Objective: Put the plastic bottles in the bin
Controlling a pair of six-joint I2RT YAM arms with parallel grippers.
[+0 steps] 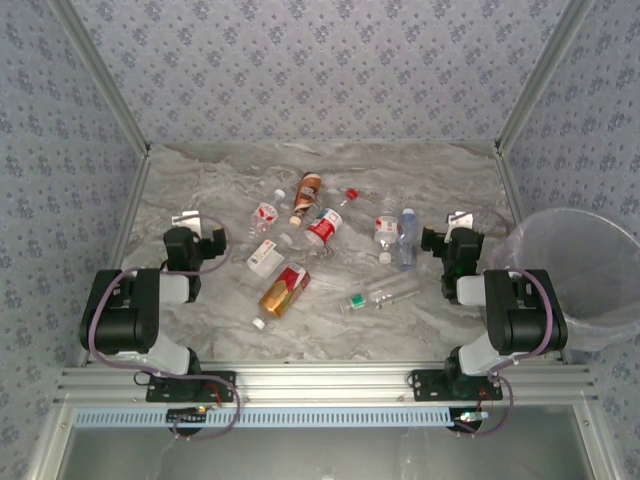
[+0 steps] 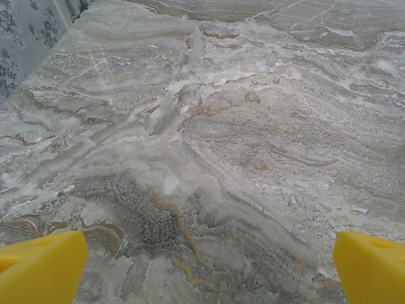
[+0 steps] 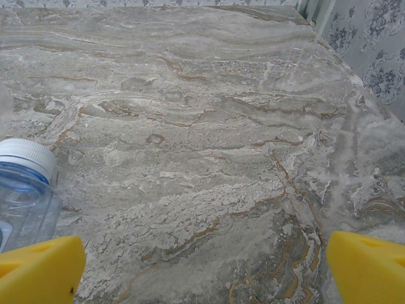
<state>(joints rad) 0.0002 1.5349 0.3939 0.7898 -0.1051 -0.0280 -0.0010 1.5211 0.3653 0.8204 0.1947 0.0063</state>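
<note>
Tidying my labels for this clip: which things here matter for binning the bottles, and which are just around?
Job:
- plastic bottles, amber bottle included
- clear bin

Just there:
- marble tabletop
- patterned walls
- metal frame

I count nine bottles (image 1: 323, 228) on the table (image 1: 200, 195), grouped at 12 o'clock from my bases. A few overlap, so the tally may be off by one.

By kind:
- one amber bottle (image 1: 283, 292)
- one brown-labelled bottle (image 1: 309, 188)
- one green-capped bottle (image 1: 380, 295)
- one blue-tinted bottle (image 1: 406, 240)
- one red-capped bottle (image 1: 352, 195)
- four clear ones with white or red-and-white labels

Bins: one bin (image 1: 592, 308), at 3 o'clock.

Grippers: two, my left gripper (image 2: 205, 269) and my right gripper (image 3: 205, 266).
</note>
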